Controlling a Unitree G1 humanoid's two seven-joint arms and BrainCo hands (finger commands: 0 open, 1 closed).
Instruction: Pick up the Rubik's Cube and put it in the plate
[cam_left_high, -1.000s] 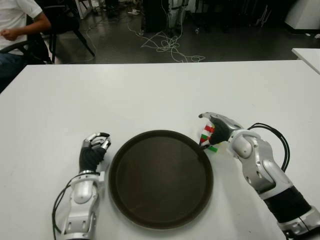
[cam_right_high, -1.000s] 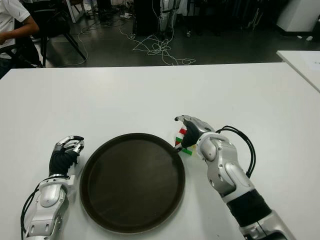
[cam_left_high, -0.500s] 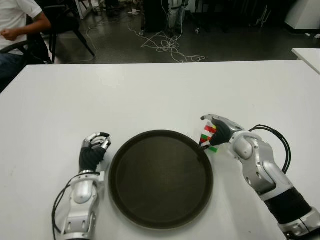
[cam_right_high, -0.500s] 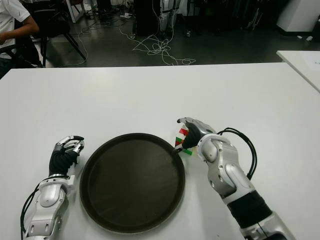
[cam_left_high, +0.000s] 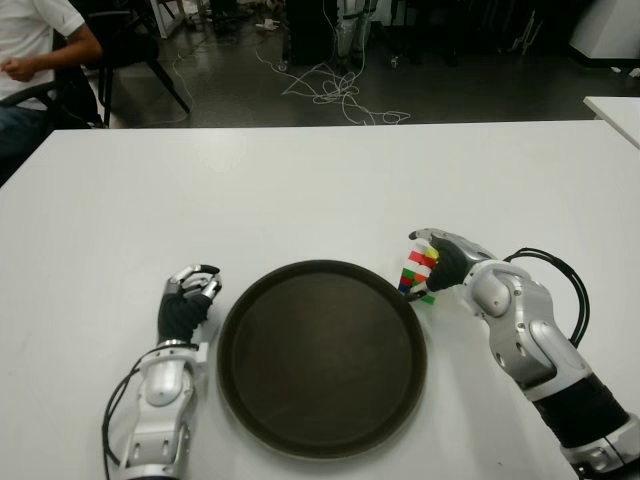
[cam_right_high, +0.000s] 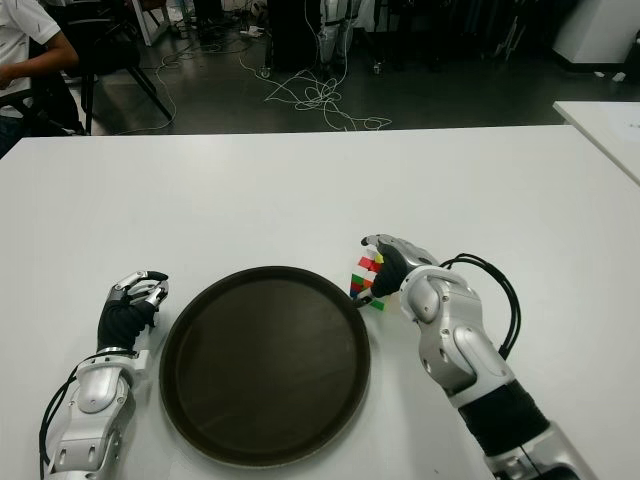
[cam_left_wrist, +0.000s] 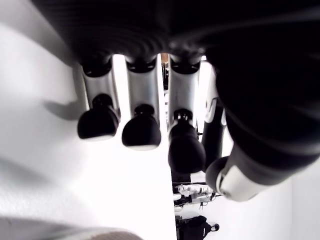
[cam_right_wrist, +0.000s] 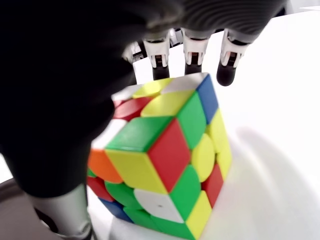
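- Cupping the cube (cam_left_high: 418, 274), the right hand (cam_left_high: 447, 257) sits just right of the plate's (cam_left_high: 322, 358) far-right rim, fingers (cam_right_wrist: 192, 49) curved over the cube's top and thumb low beside it.
- The cube sits on the white desk (cam_left_high: 300, 190), touching or nearly touching the plate rim; whether it is lifted cannot be told.
- The dark round plate lies at the near middle.
- The left hand (cam_left_high: 186, 302) shows just left of the plate, its fingers (cam_left_wrist: 141, 128) curled and holding nothing.
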